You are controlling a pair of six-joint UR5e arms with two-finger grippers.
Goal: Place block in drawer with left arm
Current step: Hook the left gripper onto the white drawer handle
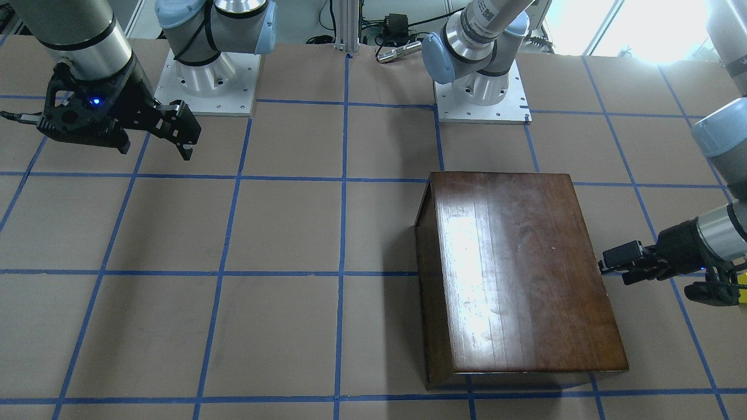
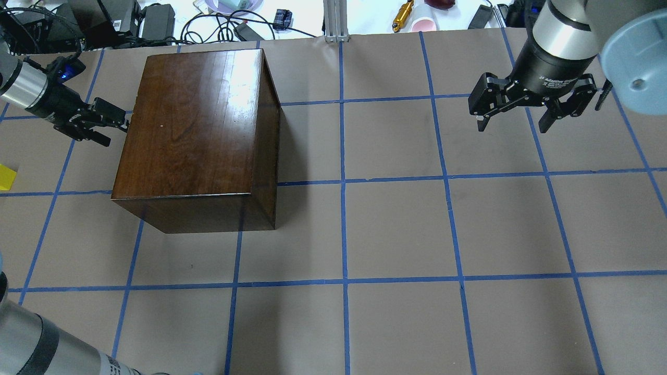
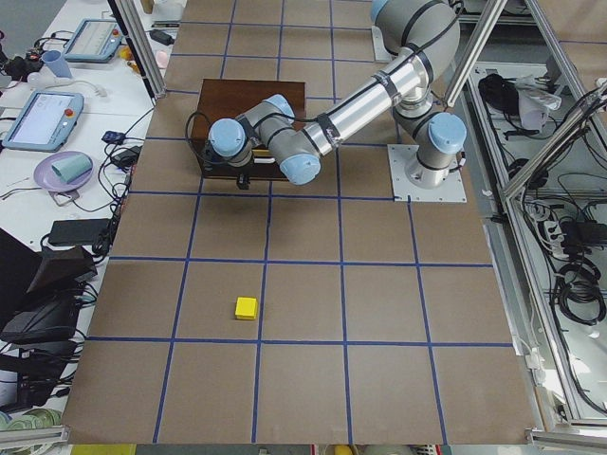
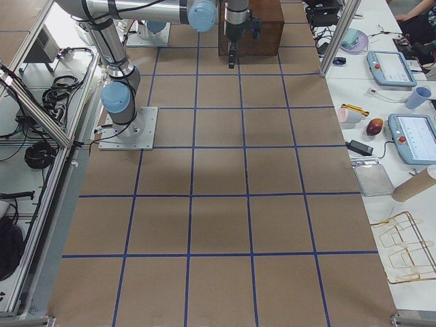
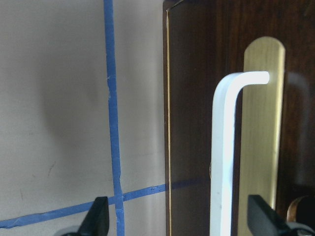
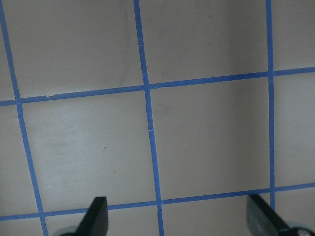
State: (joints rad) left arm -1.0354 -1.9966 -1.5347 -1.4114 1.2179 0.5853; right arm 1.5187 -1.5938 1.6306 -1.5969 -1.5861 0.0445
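Observation:
The yellow block (image 2: 6, 177) lies on the table well left of the dark-brown wooden box (image 2: 193, 120), apart from it; it also shows in the exterior left view (image 3: 246, 307). The drawer is shut. Its dark front panel (image 5: 192, 123) carries a white handle (image 5: 224, 157) over a brass plate (image 5: 263, 113). My left gripper (image 2: 112, 125) is open and pointing steeply down at that front face, one finger on either side of the handle, holding nothing. My right gripper (image 2: 513, 120) is open and empty above the table at the far right.
The two arm bases (image 1: 481, 96) are bolted at the robot's side of the table. Cables and power bricks (image 2: 156, 18) lie past the table's far edge behind the box. Blue tape lines grid the brown table top (image 2: 396, 229).

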